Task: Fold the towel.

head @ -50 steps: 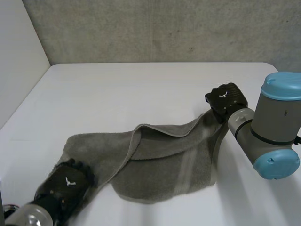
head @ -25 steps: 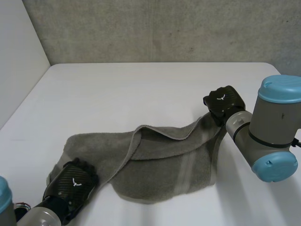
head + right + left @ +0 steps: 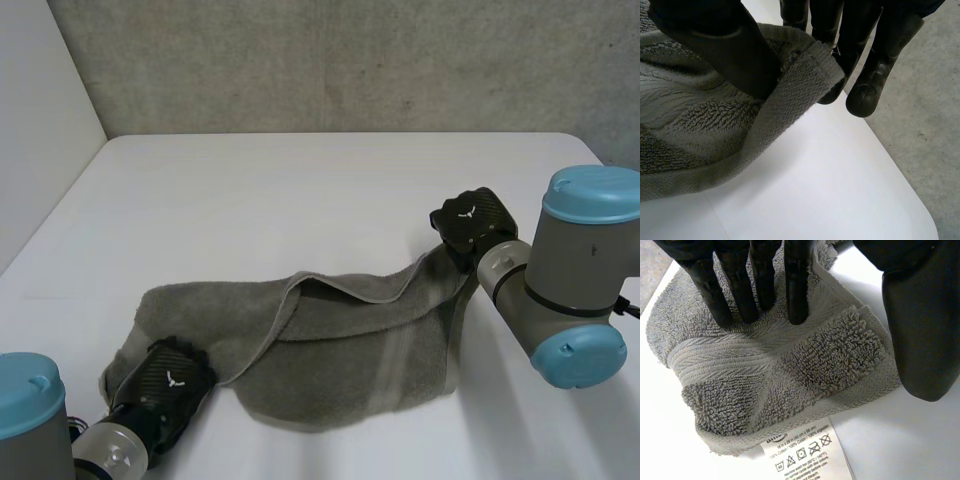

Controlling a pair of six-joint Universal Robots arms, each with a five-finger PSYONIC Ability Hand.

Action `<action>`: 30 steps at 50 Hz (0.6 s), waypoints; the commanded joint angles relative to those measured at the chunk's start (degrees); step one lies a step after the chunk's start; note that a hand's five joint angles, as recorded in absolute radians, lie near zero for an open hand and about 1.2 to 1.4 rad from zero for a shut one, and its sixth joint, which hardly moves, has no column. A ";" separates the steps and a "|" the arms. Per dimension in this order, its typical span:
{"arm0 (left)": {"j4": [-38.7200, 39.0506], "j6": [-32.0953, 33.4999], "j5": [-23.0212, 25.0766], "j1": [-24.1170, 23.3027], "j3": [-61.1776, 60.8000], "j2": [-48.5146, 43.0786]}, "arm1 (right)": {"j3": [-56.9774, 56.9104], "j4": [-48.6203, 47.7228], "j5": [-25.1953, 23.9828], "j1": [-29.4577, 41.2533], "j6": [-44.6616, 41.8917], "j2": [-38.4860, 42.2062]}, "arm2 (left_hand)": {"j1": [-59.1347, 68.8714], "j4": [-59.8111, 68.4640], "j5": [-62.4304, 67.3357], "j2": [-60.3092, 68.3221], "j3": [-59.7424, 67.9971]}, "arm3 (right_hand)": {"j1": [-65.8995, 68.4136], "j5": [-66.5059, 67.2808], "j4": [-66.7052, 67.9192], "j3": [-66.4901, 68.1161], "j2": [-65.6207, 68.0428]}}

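Left hand [image 3: 168, 383] shifted rightward on the rumpled grey towel [image 3: 340, 345].

We find the left hand [image 3: 168, 382] low at the near left, its fingers [image 3: 796, 285] straight and pressing down on a corner of the towel [image 3: 340, 350], thumb held apart. The right hand [image 3: 470, 222] pinches the towel's opposite corner between thumb and fingers.

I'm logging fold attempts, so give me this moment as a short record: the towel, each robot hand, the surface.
towel: grey, rumpled, one edge turned over, on the white table
left robot hand: straight fingers pressing a corner beside the care label
right robot hand: thumb and fingers pinching the opposite end, raised off the table
fold: unfinished
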 commanded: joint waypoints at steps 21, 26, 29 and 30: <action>-0.02 -0.25 -0.17 0.08 2.97 0.07 | -0.08 -0.07 -0.08 0.11 -0.06 0.45 | 15.83 16.04 15.99 15.81 15.88 | 3.62 3.23 2.97 2.78 4.71; -0.11 -0.25 -0.34 0.87 3.41 0.16 | -0.08 -0.07 -0.08 0.11 -0.06 0.45 | 27.27 27.48 27.43 27.25 27.32 | 3.62 3.23 2.97 2.78 4.71; -0.11 -0.25 -0.43 1.31 3.59 0.25 | -0.08 0.02 -0.08 0.11 -0.15 0.45 | 34.33 34.54 34.49 34.31 34.39 | 3.62 3.23 2.97 2.78 4.71; -0.11 -0.25 -0.43 1.49 3.59 0.25 | -0.17 0.02 -0.08 0.11 -0.15 0.45 | 36.66 36.88 36.82 36.64 36.72 | 3.62 3.23 2.97 2.78 4.71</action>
